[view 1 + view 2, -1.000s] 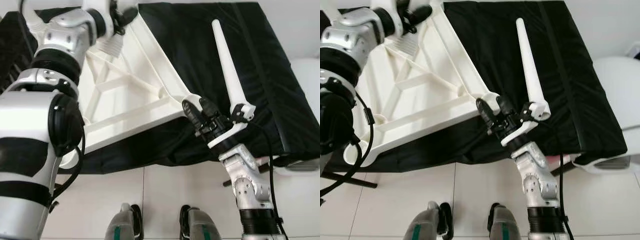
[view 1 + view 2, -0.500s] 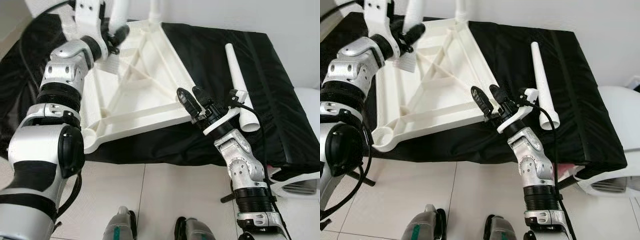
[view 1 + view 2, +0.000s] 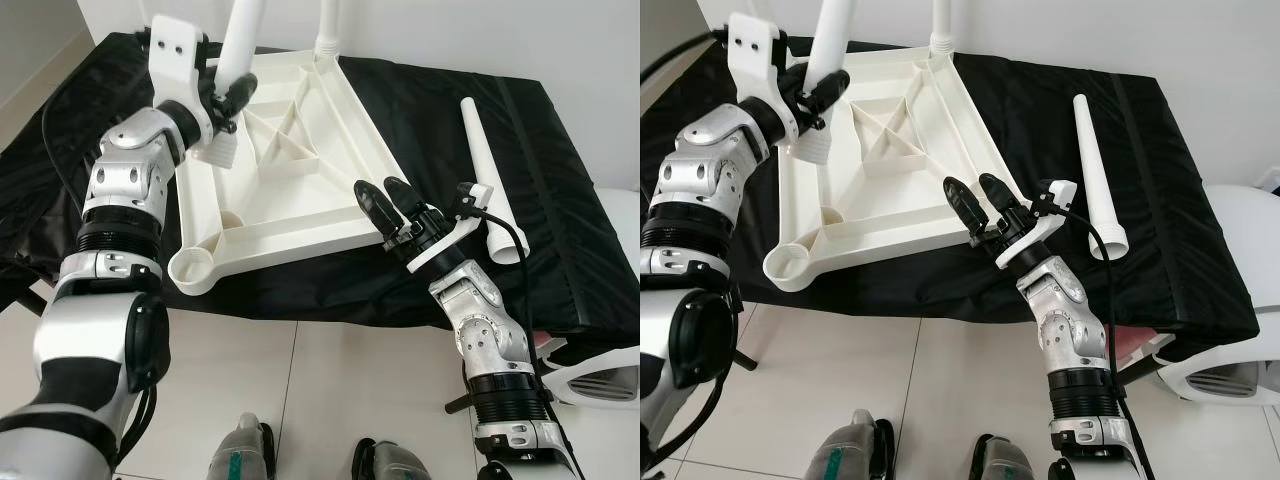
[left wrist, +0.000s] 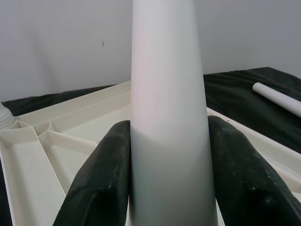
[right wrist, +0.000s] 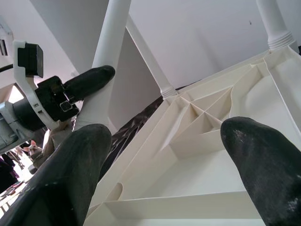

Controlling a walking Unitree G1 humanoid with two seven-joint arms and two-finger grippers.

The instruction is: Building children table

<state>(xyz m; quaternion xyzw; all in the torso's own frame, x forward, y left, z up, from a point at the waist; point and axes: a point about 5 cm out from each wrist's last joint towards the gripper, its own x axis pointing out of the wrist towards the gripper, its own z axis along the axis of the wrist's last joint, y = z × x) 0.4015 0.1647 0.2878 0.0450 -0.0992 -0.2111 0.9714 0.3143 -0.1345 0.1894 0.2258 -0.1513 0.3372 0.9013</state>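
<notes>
A white plastic tabletop (image 3: 290, 190) is lying upside down on a bench covered with a black cloth (image 3: 560, 190), its ribbed underside facing up. The tabletop is occupying the left half of the bench, with one corner socket (image 3: 192, 268) sitting at the front edge.

The left gripper (image 3: 232, 95) is clamping a white table leg (image 3: 240, 45) between its two black fingers (image 4: 101, 174), above the tabletop's left side. The leg's threaded end (image 3: 220, 152) is pointing down over the frame; whether it is touching the frame cannot be determined. In the left wrist view, both fingers are pressing against the sides of the leg.

A second leg (image 3: 329, 25) is standing upright in the socket at the far corner of the tabletop. In the right wrist view, a further leg (image 5: 149, 59) is standing in another far socket.

The right gripper (image 3: 389, 207) is hovering at the tabletop's front right corner, near the front edge of the bench. Its fingers (image 3: 962, 205) are spread wide and gripping nothing.

A loose leg (image 3: 486, 175) is lying flat on the cloth on the right half of the bench, its wide open end toward the front edge, just beside the right wrist.
</notes>
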